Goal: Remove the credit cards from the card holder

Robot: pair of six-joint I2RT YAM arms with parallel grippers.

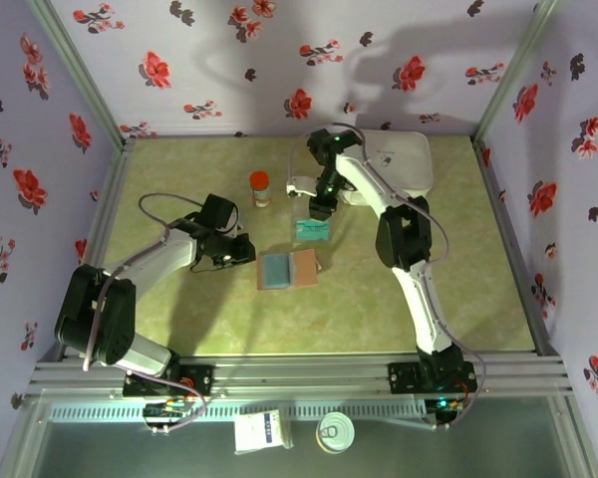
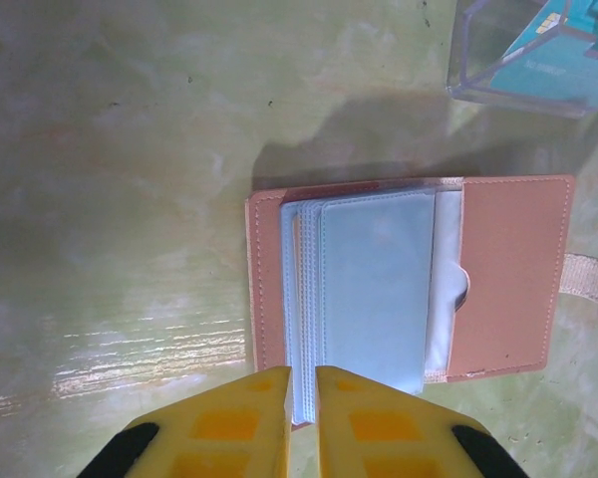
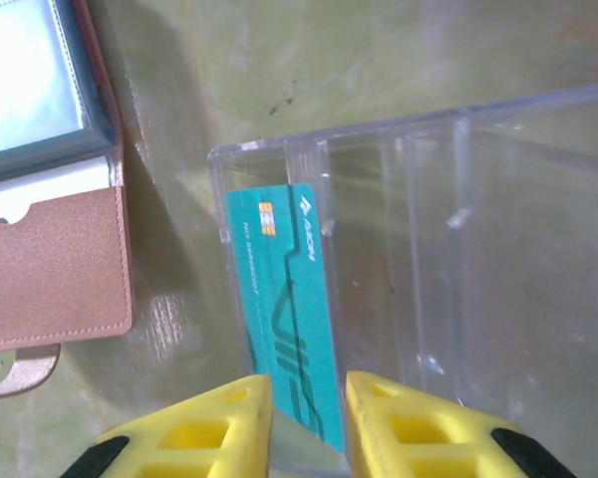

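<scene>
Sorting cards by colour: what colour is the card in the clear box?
The card is teal with an orange chip; clearest in the right wrist view.

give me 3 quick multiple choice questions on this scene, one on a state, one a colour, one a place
1. The holder lies: A open, B shut, C rolled up
2. Its outer cover is: A white, B brown, C black
3. The teal card sits: A on top of the holder, B inside the holder, C in the clear box

Answers:
1 A, both halves lie spread flat.
2 B, it looks brown in both wrist views.
3 C, clear walls stand around it.
</scene>
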